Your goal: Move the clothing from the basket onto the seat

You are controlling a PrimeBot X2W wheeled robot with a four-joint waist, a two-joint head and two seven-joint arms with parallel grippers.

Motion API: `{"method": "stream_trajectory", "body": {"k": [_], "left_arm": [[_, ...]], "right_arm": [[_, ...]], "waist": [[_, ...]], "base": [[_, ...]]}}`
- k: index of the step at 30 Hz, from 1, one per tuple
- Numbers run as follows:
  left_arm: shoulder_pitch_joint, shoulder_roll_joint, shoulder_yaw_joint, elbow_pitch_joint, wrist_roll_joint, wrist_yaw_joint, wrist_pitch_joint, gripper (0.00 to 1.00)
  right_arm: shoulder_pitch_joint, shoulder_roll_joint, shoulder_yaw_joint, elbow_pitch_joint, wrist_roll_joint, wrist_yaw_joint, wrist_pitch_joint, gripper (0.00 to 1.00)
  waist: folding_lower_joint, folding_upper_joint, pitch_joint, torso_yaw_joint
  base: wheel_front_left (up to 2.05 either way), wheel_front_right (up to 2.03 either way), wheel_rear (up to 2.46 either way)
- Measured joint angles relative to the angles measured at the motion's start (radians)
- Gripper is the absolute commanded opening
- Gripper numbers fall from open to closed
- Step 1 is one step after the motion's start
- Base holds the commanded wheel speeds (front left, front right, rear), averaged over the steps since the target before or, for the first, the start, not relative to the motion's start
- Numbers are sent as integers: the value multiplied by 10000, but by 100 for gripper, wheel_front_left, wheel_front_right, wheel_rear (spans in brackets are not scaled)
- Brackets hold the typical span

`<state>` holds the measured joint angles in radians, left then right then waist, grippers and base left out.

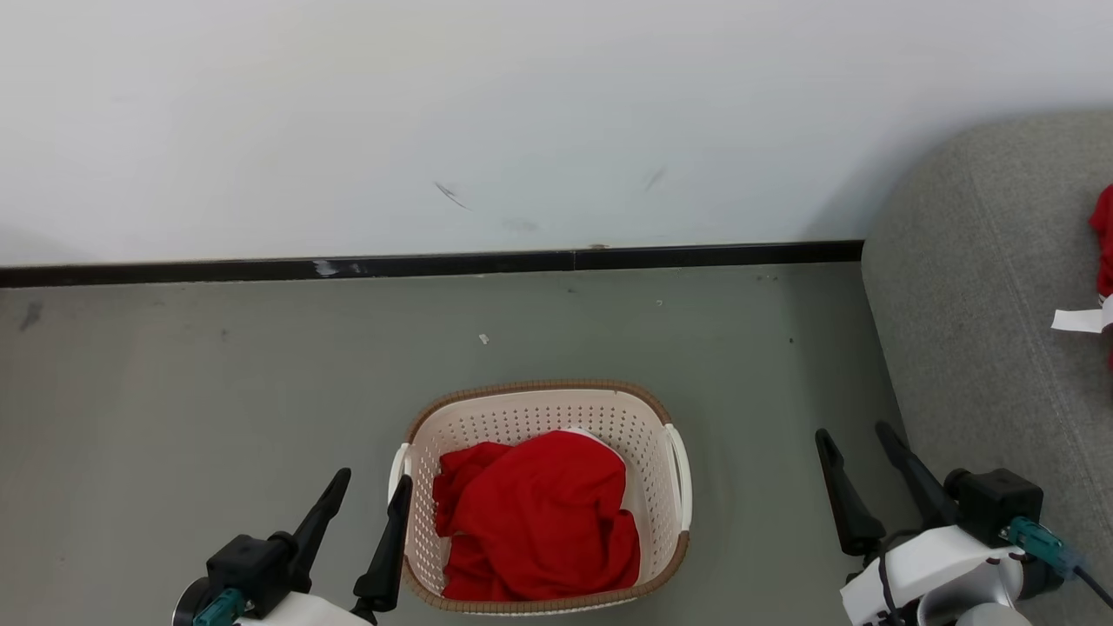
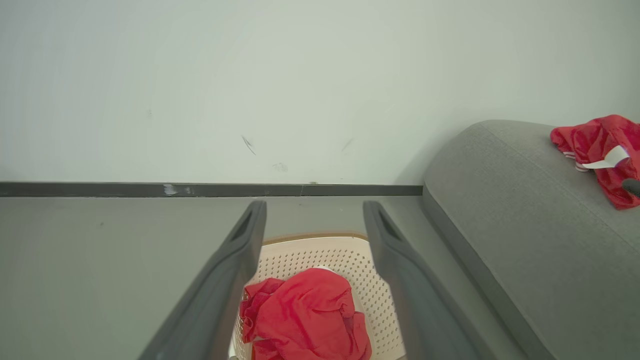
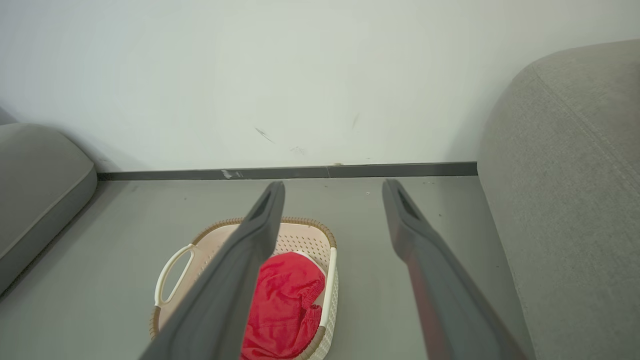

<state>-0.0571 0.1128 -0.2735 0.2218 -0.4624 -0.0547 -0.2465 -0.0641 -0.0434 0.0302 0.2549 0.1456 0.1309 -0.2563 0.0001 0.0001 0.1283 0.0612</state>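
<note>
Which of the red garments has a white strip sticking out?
The red garment lying on the grey sofa; the red bundle in the basket looks almost all red.

left pincer (image 2: 315, 207) spread | basket (image 2: 320, 252) holds red clothing (image 2: 305, 320) | second garment (image 2: 595, 145) on seat (image 2: 500, 210)

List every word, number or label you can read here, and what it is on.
No text can be read.
White care label on the bright red garment on the large grey woven-fabric sofa: too small to read.
</note>
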Motion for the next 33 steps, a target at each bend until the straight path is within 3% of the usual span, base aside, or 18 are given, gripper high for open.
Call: {"method": "stream_trajectory", "body": {"k": [33], "left_arm": [[-2685,196,-637,265,704,-180,1233,100]], "right_arm": [[-1330,-8,470,-1233,4,0,-2,100]], "waist": [[0,0,3254,-638]], "base": [[0,0,0]]}}
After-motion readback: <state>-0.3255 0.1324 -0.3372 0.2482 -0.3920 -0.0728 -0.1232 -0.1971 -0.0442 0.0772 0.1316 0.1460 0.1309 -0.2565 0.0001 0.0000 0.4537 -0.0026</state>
